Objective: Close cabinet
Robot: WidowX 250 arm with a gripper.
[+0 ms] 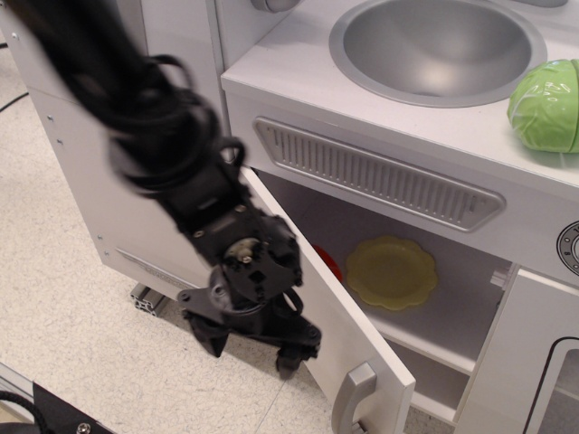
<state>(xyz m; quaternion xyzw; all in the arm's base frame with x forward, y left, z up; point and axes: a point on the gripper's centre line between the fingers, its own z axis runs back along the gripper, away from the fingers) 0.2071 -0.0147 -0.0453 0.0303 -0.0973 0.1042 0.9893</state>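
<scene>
The cabinet [434, 312] is a white compartment under the sink counter with one inner shelf. Its flat white door [339, 330] stands swung wide open toward me, with a pale grey bar handle [351, 398] near its lower free edge. My black gripper [251, 348] hangs low at the outer face of the door, left of it, fingers pointing down. The fingers are spread apart and hold nothing. Whether they touch the door I cannot tell.
A yellow plate [391, 271] and a red item [327, 262] lie on the cabinet shelf. A metal sink bowl [439, 45] and a green cabbage [545, 104] sit on the counter. A windowed white door [534, 362] is at the right. Speckled floor [81, 316] lies below.
</scene>
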